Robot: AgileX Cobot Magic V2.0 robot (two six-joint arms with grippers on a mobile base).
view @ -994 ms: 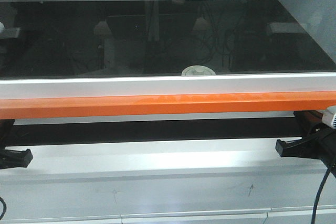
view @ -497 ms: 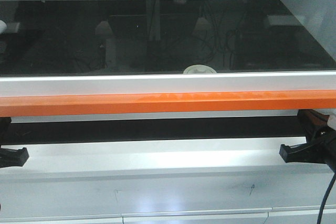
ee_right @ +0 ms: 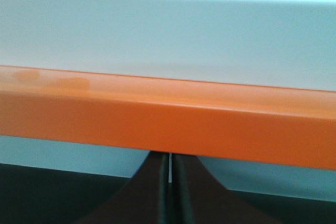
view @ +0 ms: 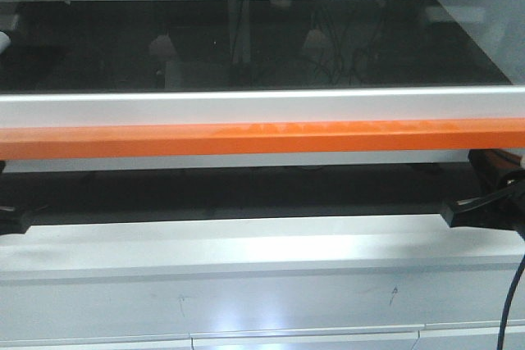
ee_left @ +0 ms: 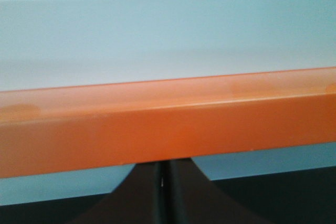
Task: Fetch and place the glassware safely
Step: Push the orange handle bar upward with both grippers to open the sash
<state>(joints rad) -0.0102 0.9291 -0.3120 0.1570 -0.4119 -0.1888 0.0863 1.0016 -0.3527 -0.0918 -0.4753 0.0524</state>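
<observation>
Here, the only container in view is the glass-fronted cabinet, seen from the front camera. Its black counter (view: 246, 47) shows only faint pale reflections and thin cable-like lines. The jar does not show in any view, so I cannot tell where it stands.

Across the cabinet's front runs a white rail (view: 246, 106). An orange bar (view: 246, 138) lies directly under it and touches it along its whole length. Below the bar is a dark slot (view: 246, 194), and below that a white ledge (view: 246, 252) with a bright glare patch.

The front camera shows the two arms only as black shapes at the outer edges of the slot, one far left and one far right, well apart and both under the orange bar. A dark cable (view: 513, 301) hangs down at the right edge. From there the fingers cannot be made out.

The wrist cameras show them. The left pincer (ee_left: 163, 182) has its dark fingers pressed together with only a hairline seam between them, and their tips meet the underside of the orange bar. The right pincer (ee_right: 169, 182) is the same, pressed together with its tips up against the bar. Both wrist views are filled by the orange bar and the white rail. A narrow strip of the cabinet shows along their top edge.
</observation>
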